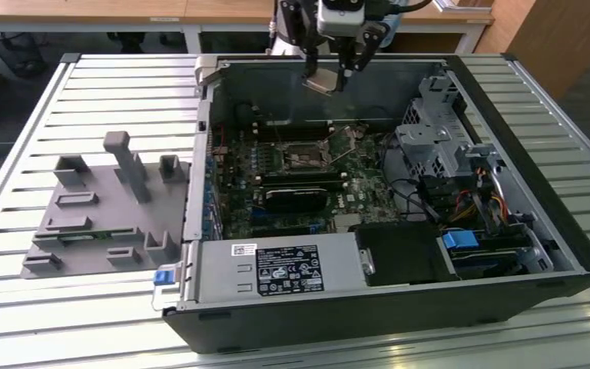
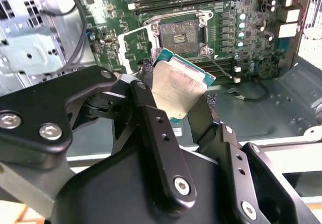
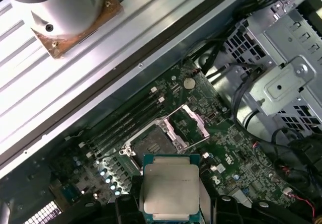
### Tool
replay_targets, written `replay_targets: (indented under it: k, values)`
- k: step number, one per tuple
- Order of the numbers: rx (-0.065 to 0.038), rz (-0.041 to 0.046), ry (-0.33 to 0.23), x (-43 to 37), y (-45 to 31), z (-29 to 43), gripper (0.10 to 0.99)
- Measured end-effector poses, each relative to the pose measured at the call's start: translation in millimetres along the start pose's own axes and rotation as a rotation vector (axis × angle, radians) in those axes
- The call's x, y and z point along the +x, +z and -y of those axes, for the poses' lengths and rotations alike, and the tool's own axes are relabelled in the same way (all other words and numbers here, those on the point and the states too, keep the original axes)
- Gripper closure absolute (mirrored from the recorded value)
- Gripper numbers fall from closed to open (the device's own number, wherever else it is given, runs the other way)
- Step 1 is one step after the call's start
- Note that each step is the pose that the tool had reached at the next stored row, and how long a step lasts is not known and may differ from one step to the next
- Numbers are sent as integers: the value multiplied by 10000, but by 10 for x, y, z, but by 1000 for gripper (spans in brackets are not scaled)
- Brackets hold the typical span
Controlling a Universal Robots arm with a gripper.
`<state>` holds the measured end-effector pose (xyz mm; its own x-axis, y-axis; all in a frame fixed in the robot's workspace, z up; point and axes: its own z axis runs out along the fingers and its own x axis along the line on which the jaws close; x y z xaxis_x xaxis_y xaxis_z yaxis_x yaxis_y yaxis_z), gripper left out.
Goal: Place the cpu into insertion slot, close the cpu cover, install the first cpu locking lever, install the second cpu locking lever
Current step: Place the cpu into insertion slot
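My gripper [image 1: 330, 75] is set wide around the cpu [image 1: 321, 83], a flat silvery square with a tan-green rim, and holds it tilted in the air over the far wall of the open computer case. In both wrist views the cpu [image 2: 176, 89] [image 3: 170, 190] sits between the black fingers [image 2: 147, 110]. Well below it on the green motherboard lies the insertion slot [image 1: 303, 157] [image 2: 179, 32] [image 3: 151, 141], its dark pin field bare. The cpu cover [image 3: 189, 126] [image 2: 135, 44] stands flipped open beside the slot. A thin wire lever [image 2: 222, 66] sticks out next to the socket.
Long black memory sticks [image 1: 297, 183] lie beside the slot. A metal drive cage [image 1: 436, 132] with cables fills the case on the exterior view's right, and a power supply [image 1: 274, 269] sits at the near wall. A grey fixture block [image 1: 101, 207] rests on the slatted table.
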<state>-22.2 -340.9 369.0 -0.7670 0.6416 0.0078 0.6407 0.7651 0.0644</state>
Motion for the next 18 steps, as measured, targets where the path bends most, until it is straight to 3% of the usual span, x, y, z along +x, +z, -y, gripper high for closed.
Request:
replay_targets:
  k: [18]
  values:
    - [71,236,2448,1,36,0,561]
